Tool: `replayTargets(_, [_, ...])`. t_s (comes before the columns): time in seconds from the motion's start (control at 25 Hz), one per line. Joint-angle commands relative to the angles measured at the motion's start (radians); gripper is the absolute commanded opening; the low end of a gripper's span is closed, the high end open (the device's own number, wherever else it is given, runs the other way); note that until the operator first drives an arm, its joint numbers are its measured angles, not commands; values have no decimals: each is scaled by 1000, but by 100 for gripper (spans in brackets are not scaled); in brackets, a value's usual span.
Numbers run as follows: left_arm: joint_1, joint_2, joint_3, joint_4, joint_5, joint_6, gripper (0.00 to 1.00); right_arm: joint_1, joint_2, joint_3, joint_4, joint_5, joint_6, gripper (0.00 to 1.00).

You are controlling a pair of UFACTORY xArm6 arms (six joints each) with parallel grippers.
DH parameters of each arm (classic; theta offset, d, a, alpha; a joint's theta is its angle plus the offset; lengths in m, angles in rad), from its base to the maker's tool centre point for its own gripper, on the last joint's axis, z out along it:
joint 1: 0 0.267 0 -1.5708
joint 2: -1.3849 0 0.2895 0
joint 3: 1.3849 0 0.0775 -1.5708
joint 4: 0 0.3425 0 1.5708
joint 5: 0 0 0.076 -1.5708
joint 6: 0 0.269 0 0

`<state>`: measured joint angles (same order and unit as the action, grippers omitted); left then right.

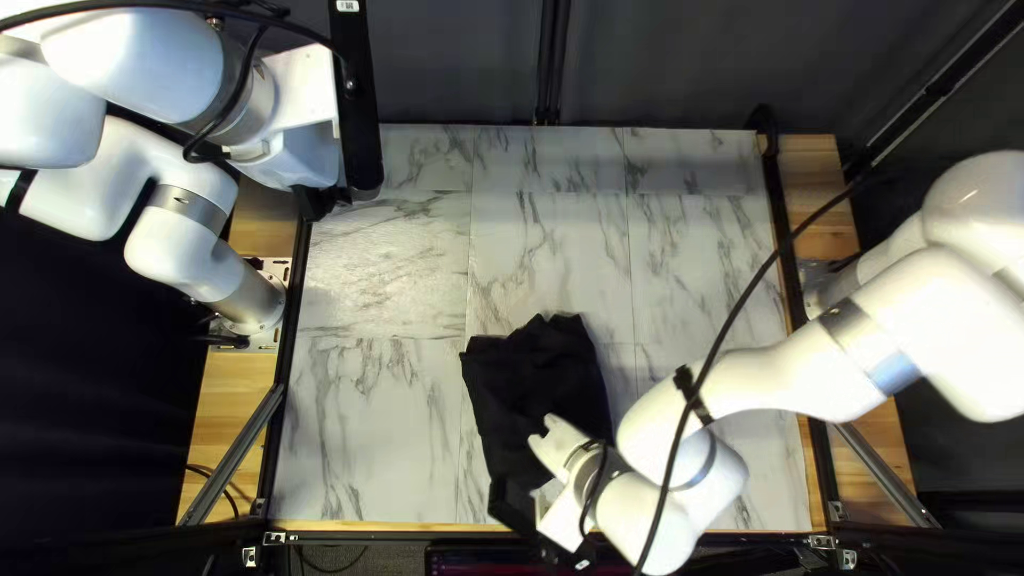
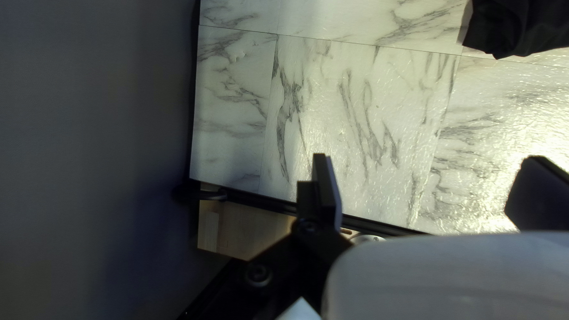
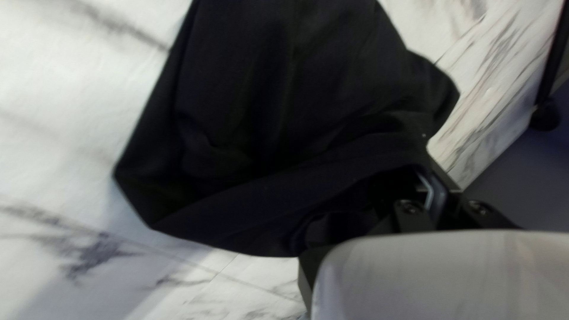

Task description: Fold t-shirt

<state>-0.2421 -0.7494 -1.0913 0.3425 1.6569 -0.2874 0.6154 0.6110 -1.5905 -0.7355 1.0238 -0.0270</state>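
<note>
The black t-shirt (image 1: 533,373) lies bunched near the table's front middle, and its near part runs under my right gripper (image 1: 560,521), whose fingertips are hidden there. In the right wrist view the folded t-shirt (image 3: 267,136) fills the space ahead, its edge gathered in my right gripper (image 3: 435,184), which is shut on the cloth. My left gripper (image 1: 320,201) is above the table's left edge, well away from the shirt. In its wrist view my left gripper (image 2: 430,192) stands open with nothing between its fingers; a corner of the t-shirt (image 2: 510,26) shows far ahead.
Marble-patterned tiles cover the table (image 1: 373,427), with black rails (image 1: 286,352) along its sides. A dark curtain (image 1: 683,64) hangs behind the far edge. My right arm reaches across the table's near right part, and a black cable (image 1: 736,309) loops above it.
</note>
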Motion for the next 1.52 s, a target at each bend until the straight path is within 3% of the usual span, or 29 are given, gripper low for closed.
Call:
replayTargets(0.04, [0,0,0,0,0,0,100,-23,21,2,23,-47,-57,100])
replayTargets(0.32, [0,0,0,0,0,0,100,-67,-258,279,56,-93,-66,100])
replayTargets(0.56, [0,0,0,0,0,0,100,-171,-475,510,125,-156,-96,100])
replayTargets(0.72, [0,0,0,0,0,0,100,-228,-477,511,236,-198,-135,100])
replayTargets(0.96, [0,0,0,0,0,0,100,-277,-359,408,423,-253,-155,100])
replayTargets(1.52, [0,0,0,0,0,0,100,-271,-270,370,483,-253,12,100])
